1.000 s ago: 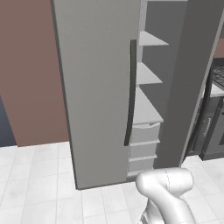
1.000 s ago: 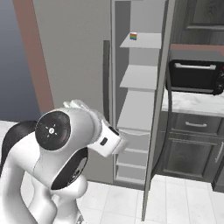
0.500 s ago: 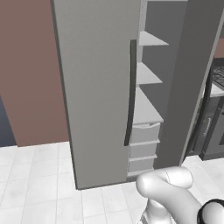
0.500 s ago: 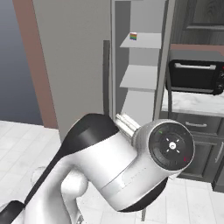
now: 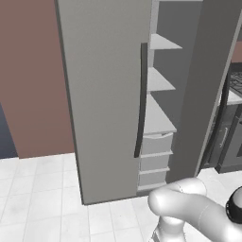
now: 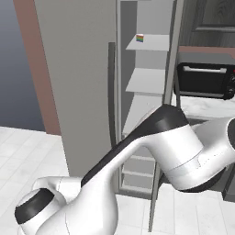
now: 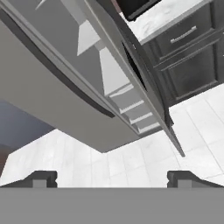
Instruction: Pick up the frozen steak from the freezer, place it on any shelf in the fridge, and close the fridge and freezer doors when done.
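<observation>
The freezer (image 5: 158,118) stands open, showing opaque grey shelves (image 6: 147,82) above grey drawers (image 5: 155,144). Its door (image 5: 205,94) is swung out to the right and seen edge-on. The wide fridge door (image 5: 104,94) is shut, with its long dark handle (image 5: 141,99) beside the freezer opening. The frozen steak is out of view. A small multicoloured block (image 6: 140,38) sits on the top freezer shelf. My gripper (image 7: 112,178) is open and holds nothing; its fingertips (image 7: 41,177) are wide apart. It points down from above at the freezer drawers (image 7: 131,109) and the floor.
A black oven (image 6: 204,80) sits on the marble counter right of the open door, above dark cabinets (image 7: 192,57). White floor tiles (image 5: 42,198) spread in front. A reddish-brown wall (image 5: 28,71) lies left of the fridge. My arm's big elbow (image 6: 183,151) crosses the freezer opening.
My arm has swung across the right base view: its elbow moved from lower left to the right. The fridge, the freezer and both doors have not moved.
</observation>
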Motion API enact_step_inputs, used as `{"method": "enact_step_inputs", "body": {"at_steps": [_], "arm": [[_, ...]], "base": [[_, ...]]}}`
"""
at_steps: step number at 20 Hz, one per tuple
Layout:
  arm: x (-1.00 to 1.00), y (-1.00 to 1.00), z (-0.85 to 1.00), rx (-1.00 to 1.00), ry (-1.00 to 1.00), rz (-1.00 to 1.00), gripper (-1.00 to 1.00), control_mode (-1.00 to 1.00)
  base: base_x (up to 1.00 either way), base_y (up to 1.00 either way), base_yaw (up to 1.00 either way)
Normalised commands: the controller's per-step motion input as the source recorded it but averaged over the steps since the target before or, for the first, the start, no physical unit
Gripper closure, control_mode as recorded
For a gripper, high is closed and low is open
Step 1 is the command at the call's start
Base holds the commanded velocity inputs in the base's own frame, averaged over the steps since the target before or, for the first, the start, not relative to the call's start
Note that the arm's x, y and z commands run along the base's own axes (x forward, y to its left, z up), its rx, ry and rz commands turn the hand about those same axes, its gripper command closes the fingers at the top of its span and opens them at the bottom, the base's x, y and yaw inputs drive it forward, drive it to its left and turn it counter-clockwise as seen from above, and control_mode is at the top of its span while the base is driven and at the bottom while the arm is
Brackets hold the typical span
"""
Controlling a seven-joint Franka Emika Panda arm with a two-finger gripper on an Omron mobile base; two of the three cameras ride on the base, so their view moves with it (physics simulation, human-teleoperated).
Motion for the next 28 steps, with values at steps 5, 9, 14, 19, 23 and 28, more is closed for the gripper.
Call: {"method": "enact_step_inputs", "body": {"at_steps": [5,9,14,19,23,28], "arm": [[0.85,-0.12,-0.50,0.00,0.00,0.04,-1.00,-1.00],[0.62,-0.13,-0.24,0.00,0.00,0.03,-1.00,-1.00],[0.47,-0.15,0.00,0.01,0.00,0.01,-1.00,-1.00],[0.45,-0.10,-0.12,0.00,0.00,0.01,-1.00,-1.00],[0.46,-0.18,-0.21,0.00,0.00,0.00,-1.00,-1.00],[0.44,-0.23,-0.18,0.01,0.00,0.01,-1.00,-1.00]], "base": [[0.00,0.00,0.00],[0.00,0.00,0.00],[0.00,0.00,0.00],[0.00,0.00,0.00],[0.00,0.00,0.00],[0.00,0.00,0.00]]}}
